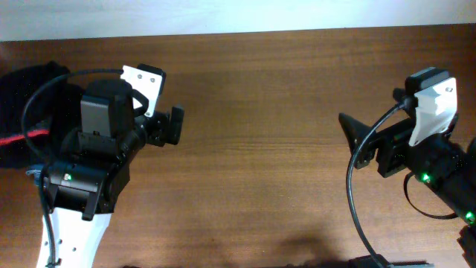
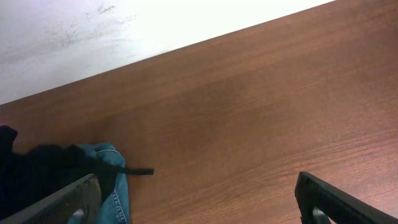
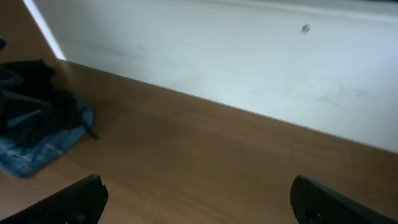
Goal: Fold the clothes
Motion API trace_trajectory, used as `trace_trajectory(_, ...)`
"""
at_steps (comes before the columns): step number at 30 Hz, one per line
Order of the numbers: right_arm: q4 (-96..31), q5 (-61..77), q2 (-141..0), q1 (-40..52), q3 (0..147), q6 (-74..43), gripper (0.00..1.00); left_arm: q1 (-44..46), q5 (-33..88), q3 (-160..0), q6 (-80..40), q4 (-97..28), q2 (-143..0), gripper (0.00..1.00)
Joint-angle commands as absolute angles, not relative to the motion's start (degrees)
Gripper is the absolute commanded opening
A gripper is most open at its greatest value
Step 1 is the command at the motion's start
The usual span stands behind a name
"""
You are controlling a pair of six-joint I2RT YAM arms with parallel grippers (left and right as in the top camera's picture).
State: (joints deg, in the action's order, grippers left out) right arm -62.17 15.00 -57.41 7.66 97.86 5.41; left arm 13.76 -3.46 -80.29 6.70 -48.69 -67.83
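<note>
Overhead: a brown wood surface [image 1: 260, 171] runs back to a white wall [image 1: 260, 15] along its far edge. The clothes [image 1: 18, 89], black with a red band, lie bunched at the far left edge, partly under the left arm [image 1: 82, 186]. The left end effector [image 1: 162, 112] is released and grasps nothing; it sits to the right of the clothes, over bare wood. The right end effector [image 1: 363, 138] is at the far right, well apart from the clothes, released and grasping nothing. A broad stretch of wood lies between the two.

Left wrist: the wood meets the wall on a slant. Blue denim [image 2: 115, 186] and black cloth [image 2: 31, 174] lie at the lower left, beside the left finger. No red band shows here, so I cannot tell whether this cloth is the clothes. The jaws stand wide over wood.

Right wrist: the jaws stand wide. Denim and dark cloth lie far off at the left edge, blurred.
</note>
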Motion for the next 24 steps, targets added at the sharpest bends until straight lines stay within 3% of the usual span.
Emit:
trace_trajectory(1,-61.1,9.0,-54.6,7.9,98.0,7.8,0.99,13.9,-3.9,-80.2,7.8,-48.7,-67.9,0.99)
trace_trajectory(15,-70.1,-9.4,-36.7,7.8,94.2,10.7,0.99,13.9,-3.9,-80.2,7.8,-48.7,-67.9,0.99)
trace_trajectory(19,-68.3,-11.1,-30.7,7.7,85.0,10.7,0.99,14.0,-3.9,-80.2,7.8,-48.7,-67.9,0.99)
trace_trajectory(24,-55.9,-10.7,-18.8,6.7,62.7,10.4,0.99,13.9,-3.9,-80.2,7.8,-48.7,-67.9,0.99)
